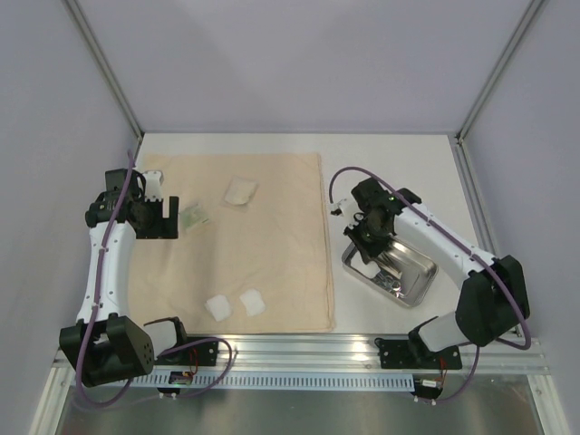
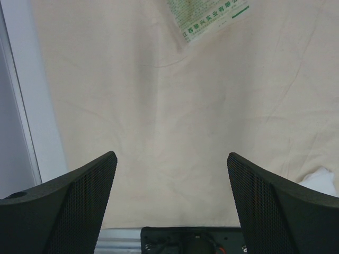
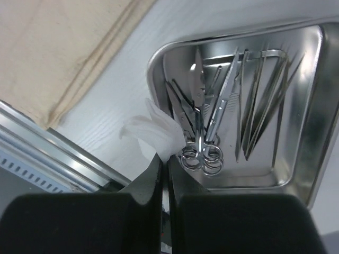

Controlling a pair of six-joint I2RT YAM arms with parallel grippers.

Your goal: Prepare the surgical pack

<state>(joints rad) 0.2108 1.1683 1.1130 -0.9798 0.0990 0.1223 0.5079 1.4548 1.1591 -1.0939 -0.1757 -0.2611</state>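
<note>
The tray (image 3: 312,106), just right of the flat cloth (image 1: 272,236), holds scissors (image 3: 198,137) and tweezers (image 3: 254,106). The right gripper (image 3: 164,164) pinches gauze (image 3: 151,132) at the tray's rim. The left gripper (image 2: 170,156) is spread over the cloth's left edge.

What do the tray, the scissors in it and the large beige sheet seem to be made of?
The tray: polished metal, probably steel; it mirrors what lies in it. The scissors: bright metal too, with sharp glints on the ring handles. The beige sheet: woven cloth, matte, likely cotton; soft creases and a folded hem show.
</note>
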